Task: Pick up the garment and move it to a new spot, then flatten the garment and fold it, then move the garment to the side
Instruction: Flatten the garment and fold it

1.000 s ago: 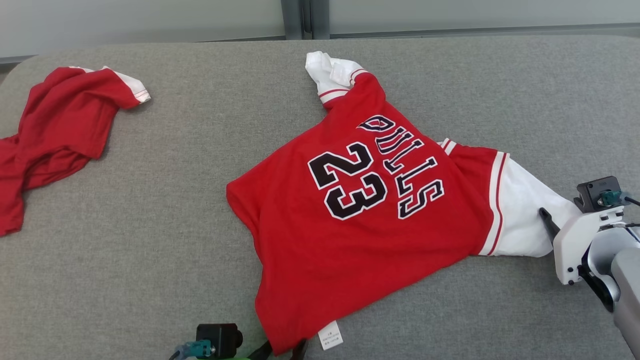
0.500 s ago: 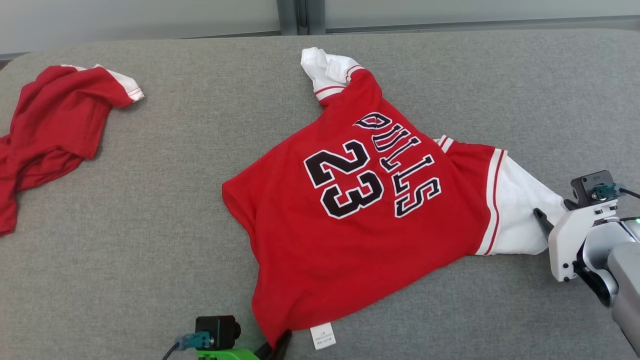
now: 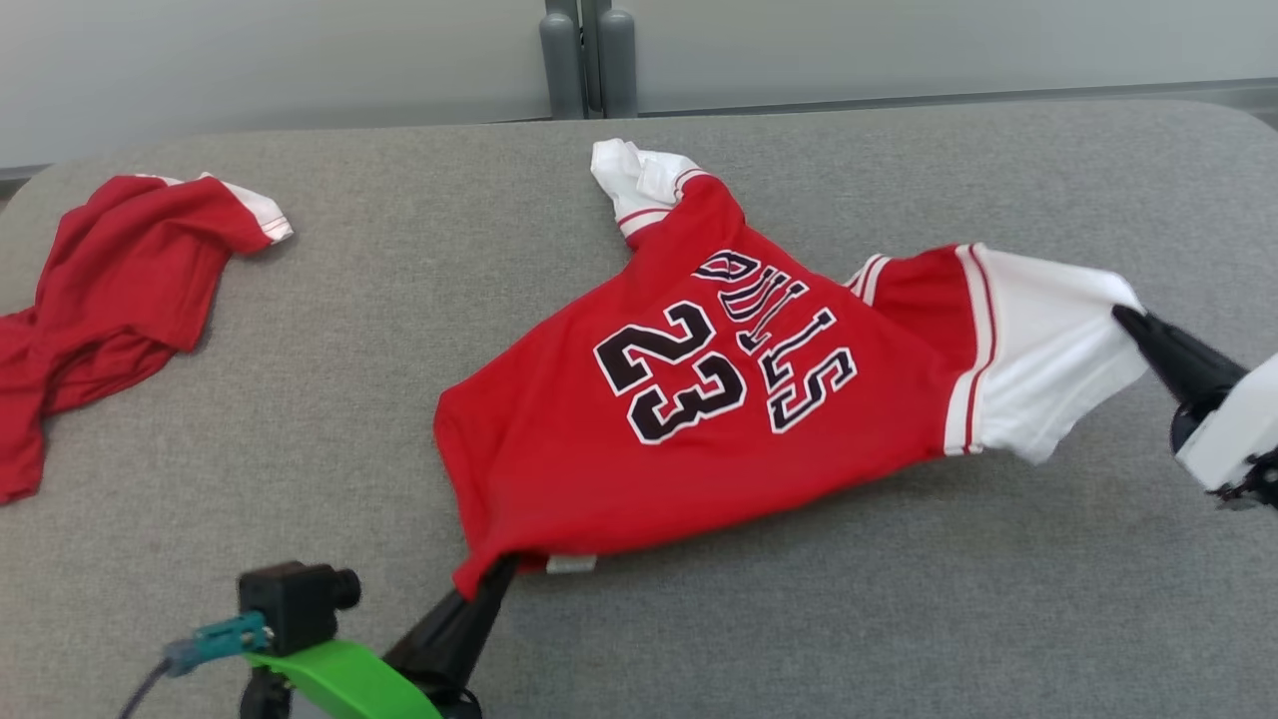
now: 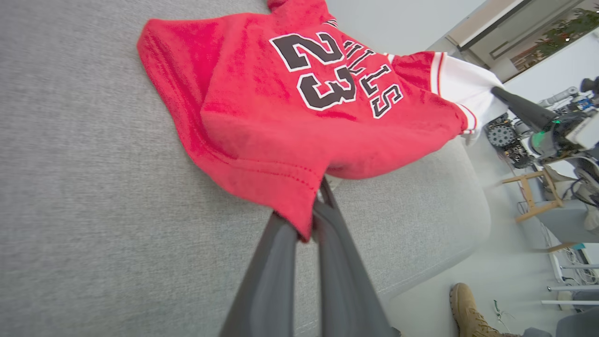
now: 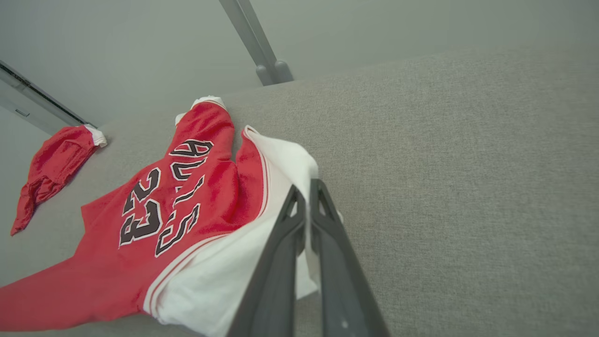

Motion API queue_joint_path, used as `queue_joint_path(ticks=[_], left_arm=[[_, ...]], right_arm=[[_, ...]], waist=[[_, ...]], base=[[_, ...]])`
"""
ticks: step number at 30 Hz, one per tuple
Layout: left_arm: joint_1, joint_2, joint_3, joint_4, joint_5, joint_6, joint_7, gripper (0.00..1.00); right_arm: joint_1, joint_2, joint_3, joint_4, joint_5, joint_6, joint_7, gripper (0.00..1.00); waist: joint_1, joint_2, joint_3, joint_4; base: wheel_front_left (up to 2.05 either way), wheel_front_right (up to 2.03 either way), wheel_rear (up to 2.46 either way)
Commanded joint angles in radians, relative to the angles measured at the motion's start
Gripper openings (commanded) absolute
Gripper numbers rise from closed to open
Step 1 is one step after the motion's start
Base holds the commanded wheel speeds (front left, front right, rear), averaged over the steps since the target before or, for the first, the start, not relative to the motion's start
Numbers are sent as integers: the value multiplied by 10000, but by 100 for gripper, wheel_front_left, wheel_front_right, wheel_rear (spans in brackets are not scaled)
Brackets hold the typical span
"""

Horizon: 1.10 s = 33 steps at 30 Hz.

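Grey padding (image 3: 300, 419) is still carrying the middle of the red jersey (image 3: 699, 419), but its ends are now rising. The left gripper (image 3: 497, 574) is clamping the hem corner (image 3: 471, 577) and the right gripper (image 3: 1126, 315) is pinching the white sleeve (image 3: 1048, 350), so the pick-up is starting.

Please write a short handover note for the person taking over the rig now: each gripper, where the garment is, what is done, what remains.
Left gripper: shut on the red hem corner of the jersey, slightly raised.
Right gripper: shut on its white sleeve, lifted off the grey surface.
Jersey's middle rests on the surface; far sleeve crumpled. A second red garment lies at far left.
Done: both grasps. Left: move, flatten, fold, set aside.
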Motion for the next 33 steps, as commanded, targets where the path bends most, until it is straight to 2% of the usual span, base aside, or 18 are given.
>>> queue_joint_path(ticks=[1, 3, 6, 9, 12, 15, 20, 22, 24, 29, 33], left_arm=[[22, 217, 192, -756, -226, 91, 173, 0], [-80, 488, 601, -1926, -323, 270, 384, 0], [-398, 803, 1074, -3475, -572, 501, 769, 0], [-1227, 1135, 1454, -4660, -910, 671, 1328, 0], [-2410, 1569, 1837, -5130, -1180, 904, 2035, 0], [-4035, 1832, 1876, -4947, -1686, 1186, 2945, 0], [-7136, 2371, 1383, -3327, -1893, 1416, 4558, 0], [-8475, 2512, 1084, -2437, -1582, 1337, 4934, 0], [-9964, 2393, 910, -1435, -931, 1218, 4730, 0], [-13361, 1760, 444, 1655, 722, 889, 3292, 0], [-15914, 1255, 430, 4052, 1721, 646, 1344, 0]], right_arm=[[290, -219, -542, -684, 360, 0, 79, 0], [560, -350, -1297, -1667, 649, 0, 283, 0], [754, -168, -2490, -3015, 1086, 0, 689, 0], [662, 280, -3823, -4140, 1331, 1, 1250, 0], [87, 767, -4811, -4781, 1335, 1, 1989, 0], [-860, 1247, -5473, -5017, 807, 1, 2990, 0], [-3321, 2113, -5659, -4598, -801, 1, 5000, 0], [-4523, 2455, -5609, -4211, -1747, 1, 5610, 0], [-5818, 2799, -5550, -3785, -2782, 1, 5886, 0], [-9021, 3642, -5295, -2233, -5557, 1, 5004, 0], [-11655, 4565, -5242, -802, -7221, 0, 2934, 0]], waist=[[0, 0, -173, -197], [0, 0, -269, -392], [0, 0, -280, -641], [0, 0, -232, -780], [0, 0, -75, -948], [0, 0, 273, -1029], [0, 0, 1447, -1000], [0, 0, 2112, -938], [0, 0, 2829, -825], [0, 0, 4665, -501], [0, 0, 5860, -466]], base=[[0, 0, 0], [0, 0, 0], [0, 0, 0], [0, 0, 0], [0, 0, 0], [0, 0, 0], [0, 0, 0], [0, 0, 0], [0, 0, 0], [0, 0, 0], [0, 0, 0]])
